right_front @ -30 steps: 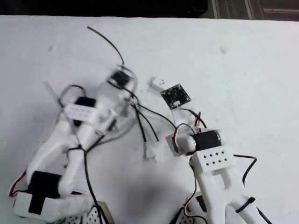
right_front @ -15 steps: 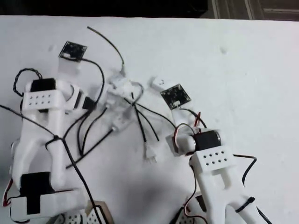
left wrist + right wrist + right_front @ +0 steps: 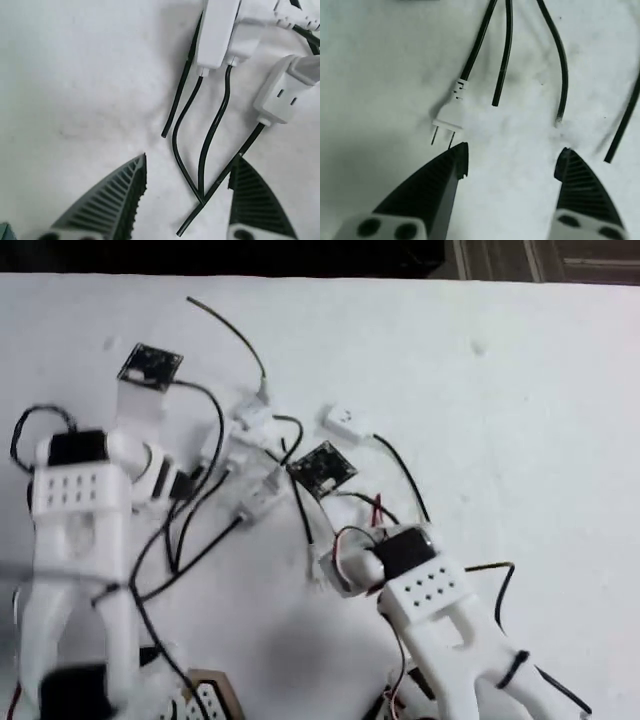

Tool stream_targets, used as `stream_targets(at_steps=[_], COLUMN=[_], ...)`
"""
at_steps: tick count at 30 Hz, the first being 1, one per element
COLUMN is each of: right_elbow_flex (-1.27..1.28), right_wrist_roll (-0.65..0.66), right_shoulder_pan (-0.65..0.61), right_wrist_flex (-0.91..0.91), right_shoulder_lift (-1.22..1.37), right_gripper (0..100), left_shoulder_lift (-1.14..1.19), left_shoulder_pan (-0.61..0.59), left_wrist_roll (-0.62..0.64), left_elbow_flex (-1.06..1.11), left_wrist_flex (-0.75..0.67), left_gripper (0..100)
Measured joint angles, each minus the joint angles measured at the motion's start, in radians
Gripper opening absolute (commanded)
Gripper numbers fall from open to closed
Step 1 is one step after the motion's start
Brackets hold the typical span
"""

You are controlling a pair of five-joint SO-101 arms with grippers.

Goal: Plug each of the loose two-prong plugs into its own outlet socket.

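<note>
Where the loose plug lies, high view: the loose plug (image 3: 318,573) rests on the table (image 3: 520,390) just off the front of the right arm (image 3: 430,590) and well apart from the left arm (image 3: 70,495), so the right arm is plainly nearer.
Sockets, high view: the white outlet sockets (image 3: 345,420) lie farther up the table than the plug, between the two arms.
Left gripper, left wrist view: the left gripper (image 3: 190,160) is spread wide and grips nothing. Black cords (image 3: 215,125) run loose through its gap. A two-slot socket (image 3: 282,95) lies ahead, off to one side.
Right gripper, right wrist view: the right gripper (image 3: 512,150) is spread wide and empty.
Plug against right gripper: the plug sits ahead of one finger (image 3: 445,175), not in the gap, and its prongs almost touch that fingertip.
Long axis: it runs roughly along the gripper's reach, slightly slanted. The prongs point back at the gripper and the cord leads away.
Coming move, as a judgement: the right gripper needs to shift sideways towards that finger to centre the plug body before closing.
</note>
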Motion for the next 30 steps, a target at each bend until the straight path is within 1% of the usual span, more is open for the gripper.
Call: stream_targets(at_steps=[5,8,11,16,22,30], right_elbow_flex=[-0.086,-0.146,-0.190,-0.239,-0.282,-0.296], right_wrist_roll=[-0.051,-0.051,-0.051,-0.051,-0.054,-0.057], right_shoulder_pan=[-0.069,-0.072,-0.072,-0.078,-0.078,-0.094], right_wrist_flex=[0.000,-0.002,-0.020,-0.052,-0.055,-0.060], right_shoulder_lift=[0.186,0.324,0.434,0.539,0.601,0.655], right_gripper=[27.6,27.6,27.6,27.6,27.6,27.6], left_shoulder_lift=[-0.288,-0.428,-0.516,-0.624,-0.749,-0.898], left_shoulder_pan=[0.000,0.000,0.000,-0.003,-0.003,-0.003], left_wrist_roll=[0.000,0.000,0.000,0.061,0.061,0.061], left_elbow_flex=[0.276,0.443,0.582,0.750,0.864,0.936], left_wrist_flex=[-0.107,-0.166,-0.212,-0.273,-0.298,-0.290], left_gripper=[31,31,31,31,31,31])
